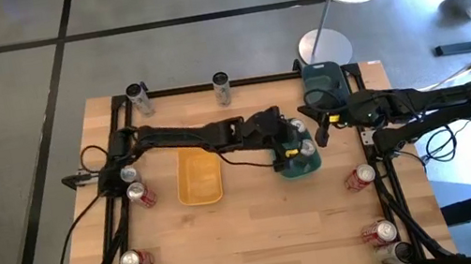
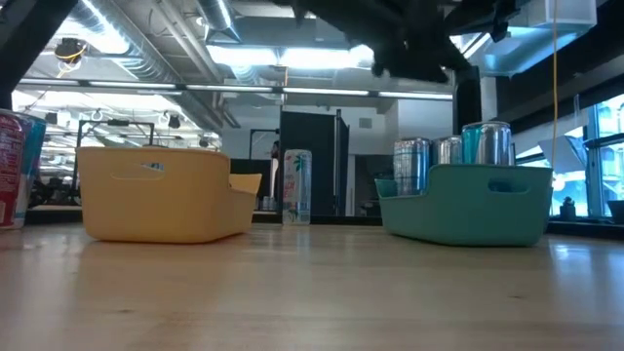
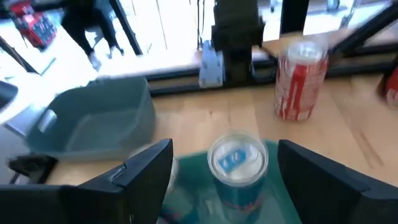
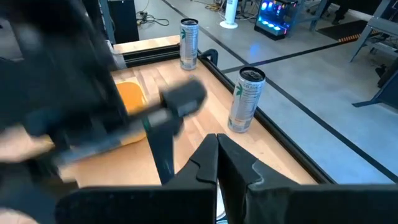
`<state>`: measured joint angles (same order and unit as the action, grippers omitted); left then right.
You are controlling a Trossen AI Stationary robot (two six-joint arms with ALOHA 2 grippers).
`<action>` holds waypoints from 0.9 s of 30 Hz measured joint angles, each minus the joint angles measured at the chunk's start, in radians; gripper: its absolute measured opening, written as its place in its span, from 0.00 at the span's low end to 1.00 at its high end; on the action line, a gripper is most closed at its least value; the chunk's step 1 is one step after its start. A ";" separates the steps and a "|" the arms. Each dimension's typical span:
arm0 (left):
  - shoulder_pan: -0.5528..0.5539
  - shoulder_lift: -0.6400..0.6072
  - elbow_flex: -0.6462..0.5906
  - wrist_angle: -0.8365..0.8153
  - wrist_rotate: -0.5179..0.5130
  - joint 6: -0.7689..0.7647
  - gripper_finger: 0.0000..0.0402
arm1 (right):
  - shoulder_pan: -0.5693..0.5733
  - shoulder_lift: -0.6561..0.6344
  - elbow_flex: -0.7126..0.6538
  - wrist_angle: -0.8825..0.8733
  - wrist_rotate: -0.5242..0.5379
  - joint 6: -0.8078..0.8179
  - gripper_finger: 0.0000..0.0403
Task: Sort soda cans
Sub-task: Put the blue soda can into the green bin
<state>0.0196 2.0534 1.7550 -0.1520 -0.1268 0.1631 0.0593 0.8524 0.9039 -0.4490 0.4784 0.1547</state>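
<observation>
My left gripper (image 1: 298, 141) hangs open above the teal tray (image 1: 301, 165) right of the table's middle. In the left wrist view its fingers (image 3: 144, 174) stand wide on either side of a silver-teal soda can (image 3: 237, 167) that stands upright in the tray, without touching it. More silver-teal cans (image 2: 487, 144) stand in the same tray (image 2: 463, 203). My right gripper (image 4: 217, 152) is shut and waits at the table's right side, near the dark tray (image 1: 323, 85).
A yellow tray (image 1: 198, 176) lies left of the middle. Red cans stand near the left edge (image 1: 139, 195), the right edge (image 1: 359, 177) and the near corners (image 1: 131, 260). Two silver cans (image 1: 137, 98) (image 1: 222, 87) stand along the far rail.
</observation>
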 joint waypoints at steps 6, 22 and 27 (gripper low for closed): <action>0.000 -0.123 0.000 -0.193 0.000 0.028 0.69 | 0.000 0.000 0.000 -0.005 0.000 0.000 0.01; 0.001 -0.548 0.001 -0.927 -0.105 -0.082 0.69 | 0.000 0.000 0.000 -0.026 0.000 0.000 0.01; -0.002 -0.637 0.001 -1.083 -0.113 -0.187 0.69 | -0.001 0.000 0.000 -0.026 0.000 0.000 0.01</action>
<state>0.0179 1.4161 1.7557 -1.2350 -0.2398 -0.0236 0.0586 0.8524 0.9039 -0.4754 0.4783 0.1551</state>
